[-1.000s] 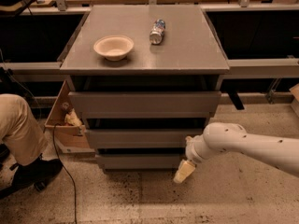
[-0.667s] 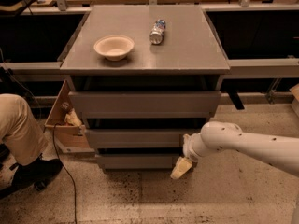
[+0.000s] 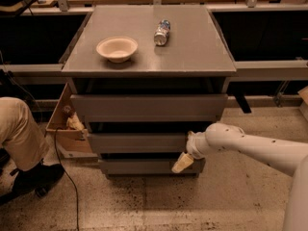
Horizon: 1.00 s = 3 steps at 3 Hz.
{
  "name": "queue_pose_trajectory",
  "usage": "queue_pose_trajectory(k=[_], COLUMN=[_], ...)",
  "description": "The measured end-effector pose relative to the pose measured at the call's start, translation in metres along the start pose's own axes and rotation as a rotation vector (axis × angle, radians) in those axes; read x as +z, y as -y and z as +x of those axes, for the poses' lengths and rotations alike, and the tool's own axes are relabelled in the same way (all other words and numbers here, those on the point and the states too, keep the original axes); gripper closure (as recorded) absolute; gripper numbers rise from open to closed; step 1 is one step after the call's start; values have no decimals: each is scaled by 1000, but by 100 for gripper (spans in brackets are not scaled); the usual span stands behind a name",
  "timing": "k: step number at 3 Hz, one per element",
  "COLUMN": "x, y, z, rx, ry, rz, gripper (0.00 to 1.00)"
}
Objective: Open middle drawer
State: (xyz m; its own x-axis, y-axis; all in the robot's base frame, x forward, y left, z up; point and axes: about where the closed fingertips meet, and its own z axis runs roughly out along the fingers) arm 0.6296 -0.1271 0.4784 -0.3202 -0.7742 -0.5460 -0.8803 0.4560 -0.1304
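Middle drawer (image 3: 137, 142) fronting the viewer, long axis left-right, end effector (image 3: 183, 161) below its right end, grip unclear

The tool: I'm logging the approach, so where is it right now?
In the camera view the tool sits right of centre, just below the right end of the middle drawer, in front of the lowest drawer.

Tool (image 3: 182, 163) below middle drawer (image 3: 137, 142) (right); bowl (image 3: 117, 48) above

Dim, warm light falls from above: the bench (image 3: 192, 47) top is brightest, while black shadow fills the gaps between the drawers. The pale hand (image 3: 183, 162), just below the middle drawer (image 3: 137, 142), stands out against the gloom.
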Motion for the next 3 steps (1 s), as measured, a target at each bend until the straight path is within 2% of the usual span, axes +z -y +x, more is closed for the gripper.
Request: queue_pose_trajectory(k=[2, 3], x=[33, 57], y=[33, 45], z=[-16, -15], rx=[-16, -12], ry=[94, 119], rz=[49, 42], gripper=[0, 0])
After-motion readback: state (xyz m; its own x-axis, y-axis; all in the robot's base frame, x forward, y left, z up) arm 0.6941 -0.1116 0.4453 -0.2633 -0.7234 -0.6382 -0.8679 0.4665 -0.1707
